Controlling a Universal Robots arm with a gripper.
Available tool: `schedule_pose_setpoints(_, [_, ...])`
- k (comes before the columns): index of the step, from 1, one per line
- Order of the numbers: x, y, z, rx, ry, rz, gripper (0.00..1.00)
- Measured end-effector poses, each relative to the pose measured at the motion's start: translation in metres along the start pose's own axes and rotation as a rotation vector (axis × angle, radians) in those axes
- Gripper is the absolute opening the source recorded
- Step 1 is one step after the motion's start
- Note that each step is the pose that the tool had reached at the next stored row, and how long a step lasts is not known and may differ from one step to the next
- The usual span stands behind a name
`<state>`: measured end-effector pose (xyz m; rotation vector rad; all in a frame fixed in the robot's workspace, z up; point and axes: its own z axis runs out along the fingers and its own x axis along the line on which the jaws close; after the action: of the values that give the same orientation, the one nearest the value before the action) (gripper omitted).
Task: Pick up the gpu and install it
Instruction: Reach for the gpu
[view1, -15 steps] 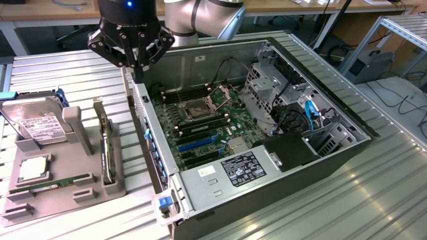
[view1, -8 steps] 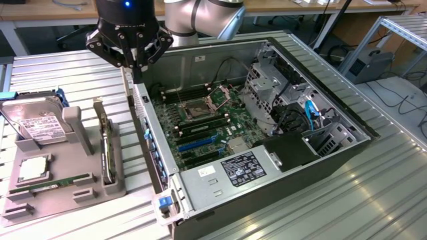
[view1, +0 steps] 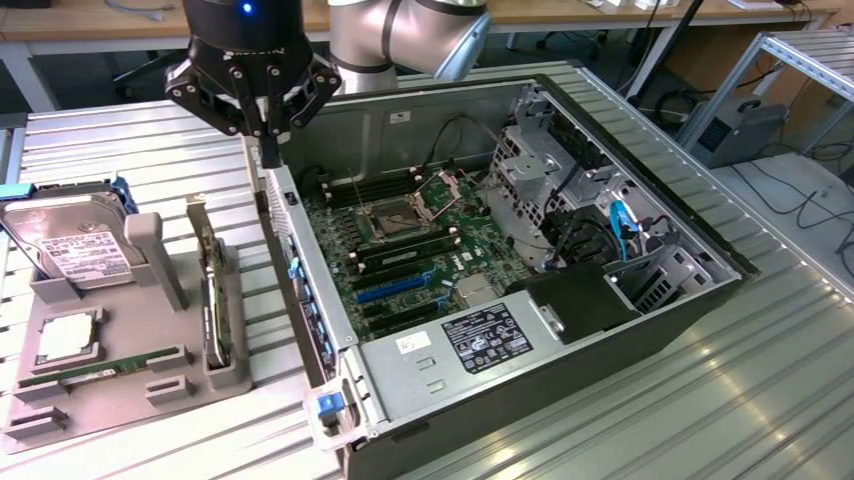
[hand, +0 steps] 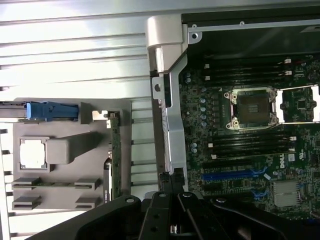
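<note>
item: pincer (view1: 271, 158), black, on the arm's wrist. fingers pressed together, nothing between them. it points straight down over the rim of the computer case (view1: 400, 115), on the long side nearest the grey holder (view1: 114, 400). in the wrist view the closed pincer (hand: 171, 177) lies over that same rim strip; whether the tips touch the metal cannot be told.

item: computer case, lying open, side panel off, in the middle of the tabletop (view1: 120, 150). inside: green motherboard (view1: 447, 235) with an open processor socket (view1: 400, 212), and a power supply (view1: 441, 365) with a label at the end nearest the tabletop's front edge.

item: gpu (view1: 208, 290), thin dark card standing on edge in a slot of the grey holder, along the holder's side nearest the case. its silvery bracket is at the end farther from the front edge. well apart from the pincer. in the wrist view the gpu (hand: 114, 155) shows edge-on.

item: grey holder, flat on the tabletop toward the exterior view's left edge. also carries:
- hard drive (view1: 74, 250), silver, white label, propped at a tilt at the far end.
- processor chip (view1: 67, 338), square, lying flat in a recess.
- memory stick (view1: 100, 368), narrow, green, lying in clips near the front end.
</note>
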<state>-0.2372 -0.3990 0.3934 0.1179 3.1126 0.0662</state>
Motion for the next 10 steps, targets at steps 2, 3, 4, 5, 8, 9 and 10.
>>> schedule_pose_setpoints(2, [0.0013, -0.0001, 0.0, -0.0001, -0.0001, 0.0, 0.11])
schedule_pose_setpoints(3, [0.002, -0.0001, 0.0, 0.0, -0.0001, 0.0, 0.11])
schedule_pose_setpoints(4, [0.0025, -0.0002, 0.0, -0.0001, -0.0001, 0.0, 0.11])
schedule_pose_setpoints(5, [0.0029, -0.0002, 0.0, 0.0, -0.0001, 0.0, 0.11])
schedule_pose_setpoints(8, [0.0042, -0.0003, -0.0001, -0.0001, -0.0001, 0.0, 0.11])
schedule_pose_setpoints(9, [0.0048, -0.0003, -0.0001, -0.0001, -0.0001, 0.0, 0.11])
schedule_pose_setpoints(10, [0.0052, -0.0004, -0.0001, -0.0001, -0.0001, 0.0, 0.11])
